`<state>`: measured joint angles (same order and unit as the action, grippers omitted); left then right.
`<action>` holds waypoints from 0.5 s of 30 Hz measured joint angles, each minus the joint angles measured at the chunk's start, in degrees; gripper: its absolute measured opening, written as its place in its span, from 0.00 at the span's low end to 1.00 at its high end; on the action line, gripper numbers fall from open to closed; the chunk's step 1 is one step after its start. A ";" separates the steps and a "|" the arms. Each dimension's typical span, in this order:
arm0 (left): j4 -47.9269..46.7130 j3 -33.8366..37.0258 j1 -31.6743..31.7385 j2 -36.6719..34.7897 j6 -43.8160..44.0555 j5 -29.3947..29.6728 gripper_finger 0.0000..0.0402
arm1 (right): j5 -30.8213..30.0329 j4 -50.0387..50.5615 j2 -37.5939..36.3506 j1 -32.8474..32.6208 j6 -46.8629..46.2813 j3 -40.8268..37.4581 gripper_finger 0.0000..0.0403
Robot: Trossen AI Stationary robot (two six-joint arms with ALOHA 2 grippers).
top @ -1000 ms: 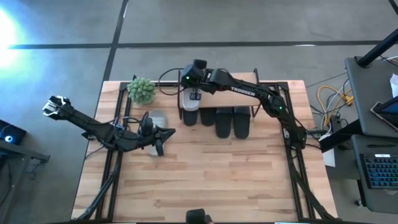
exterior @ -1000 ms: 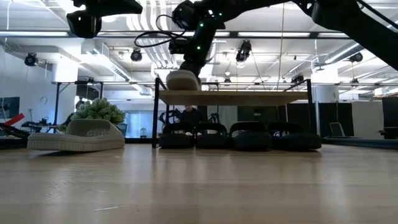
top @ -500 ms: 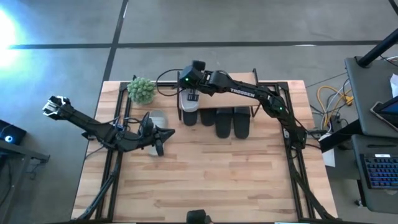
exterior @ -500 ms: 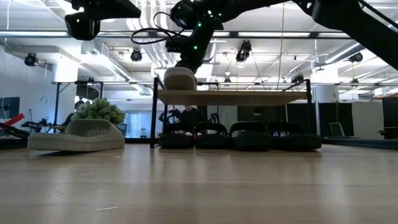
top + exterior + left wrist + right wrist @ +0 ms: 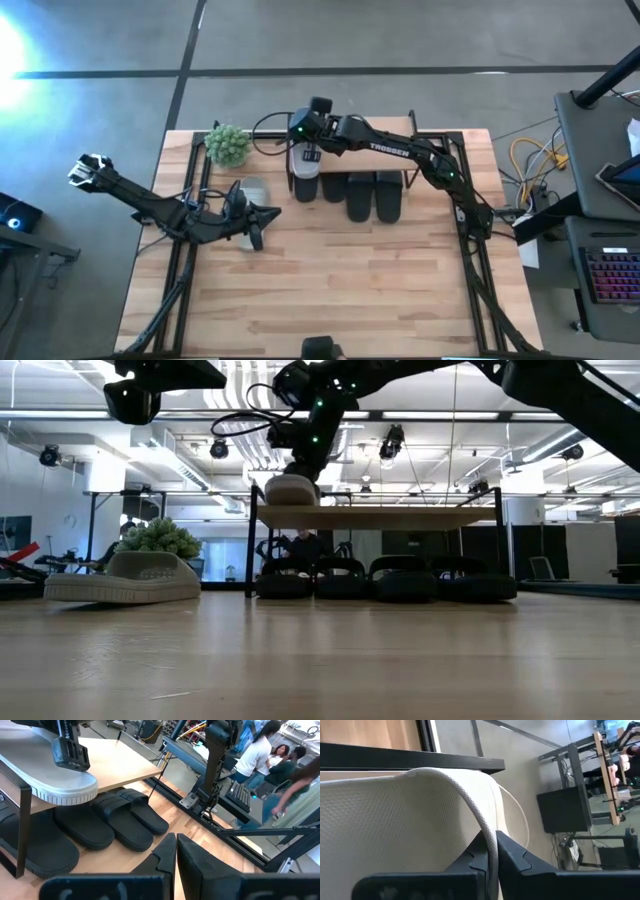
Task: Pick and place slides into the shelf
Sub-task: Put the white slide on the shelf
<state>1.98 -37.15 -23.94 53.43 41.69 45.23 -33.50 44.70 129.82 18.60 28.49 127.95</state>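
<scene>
Black slides [image 5: 385, 580]: four; white slides [image 5: 125, 578]: two

Four black slides [image 5: 362, 197], two pale grey slides [image 5: 306, 172] with dimpled texture, light wood shelf [image 5: 117, 759], green plant [image 5: 228, 145].

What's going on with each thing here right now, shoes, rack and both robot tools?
White slide: on the shelf top, strap pinched by the right tool.
Grey slide: flat on the table, free.
Black slides: lined up under the shelf.
Shelf: upright.
Right tool: shut on the strap.
Left tool: shut, empty, above the table.
</scene>
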 joint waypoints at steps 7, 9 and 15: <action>0.00 0.00 0.00 0.00 -0.02 -0.45 0.00 | -1.66 0.55 0.09 0.05 -0.02 0.08 0.03; 0.00 0.00 0.00 0.00 -0.02 -0.55 0.00 | -1.66 0.53 0.09 0.05 -0.12 0.08 0.03; 0.00 0.00 0.00 0.00 -0.06 -0.58 0.00 | -1.07 0.14 0.09 0.08 -2.80 0.06 0.07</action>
<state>1.98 -37.15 -23.94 53.43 41.63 44.65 -34.56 44.84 129.91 18.68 25.70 128.01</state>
